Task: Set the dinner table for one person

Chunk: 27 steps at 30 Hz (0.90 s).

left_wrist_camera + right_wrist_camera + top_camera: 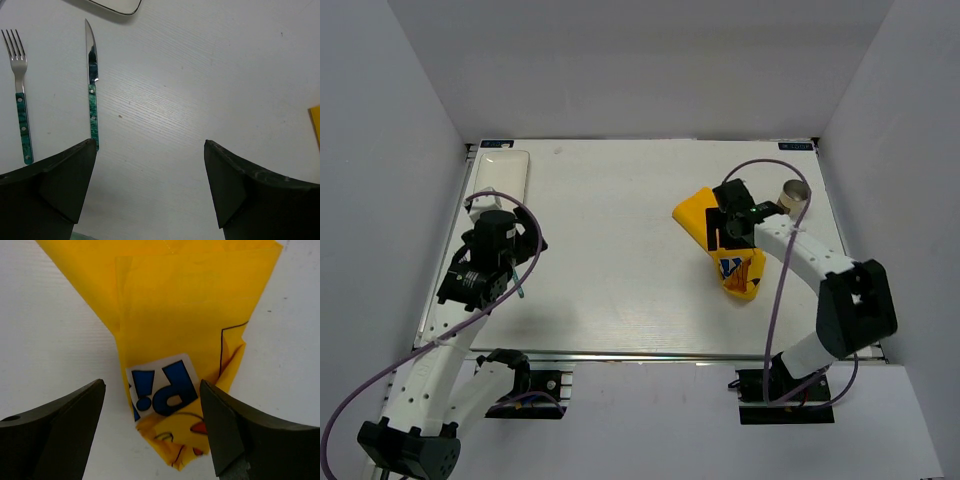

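Observation:
The dinner table (610, 250) is the large white tabletop. A crumpled, folded yellow cartoon-printed placemat (742, 277) lies at its right middle. My right gripper (728, 228) hovers over it, open. In the right wrist view the placemat (185, 315) lies between and below the spread fingers (65, 425) of that gripper (152, 390). My left gripper (505, 240) is open and empty at the left. In the left wrist view it (150, 150) is above bare table, with a green-handled knife (92, 85) and fork (20, 100) lying side by side to its left.
A small white rectangular plate (503, 170) lies at the far left corner; its edge shows in the left wrist view (110, 5). A metal cup (794, 195) stands at the far right, close behind the right arm. White walls enclose the table.

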Tool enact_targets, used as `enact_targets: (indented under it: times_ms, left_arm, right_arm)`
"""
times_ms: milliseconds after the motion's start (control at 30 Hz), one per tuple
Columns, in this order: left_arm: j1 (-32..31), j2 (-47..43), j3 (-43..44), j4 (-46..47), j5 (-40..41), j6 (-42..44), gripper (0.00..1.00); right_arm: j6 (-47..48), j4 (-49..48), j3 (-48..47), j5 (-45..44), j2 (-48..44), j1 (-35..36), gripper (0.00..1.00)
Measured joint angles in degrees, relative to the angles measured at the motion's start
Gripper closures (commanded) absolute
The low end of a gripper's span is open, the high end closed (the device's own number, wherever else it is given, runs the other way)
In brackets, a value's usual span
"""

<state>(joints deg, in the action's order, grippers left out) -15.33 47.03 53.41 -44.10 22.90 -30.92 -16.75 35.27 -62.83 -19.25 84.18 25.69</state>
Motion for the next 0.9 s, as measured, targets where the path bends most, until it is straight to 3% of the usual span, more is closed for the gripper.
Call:
enact_targets:
  times_ms: [233, 567, 667, 900]
  left_arm:
    - [0.0, 1.03, 0.0, 0.0, -1.14, 0.24, 0.02]
    - [0.0, 1.25, 0.0, 0.02, -1.9, 0.48, 0.02]
    - [0.0, 1.27, 0.0, 0.02, -2.19, 0.55, 0.02]
    - [0.0, 1.27, 0.0, 0.11, -2.78, 0.98, 0.02]
  right_arm:
    - [1.84, -3.72, -0.07, -0.11, 9.64, 0.31, 0.27]
    - [2.05, -5.44, 3.65, -0.94, 10.05, 4.37, 0.34]
    - [1.66, -5.35, 4.52, -3.26, 10.12, 6.03, 0.55]
    - [-1.49, -4.92, 4.55, -10.38, 11.89, 7.91, 0.79]
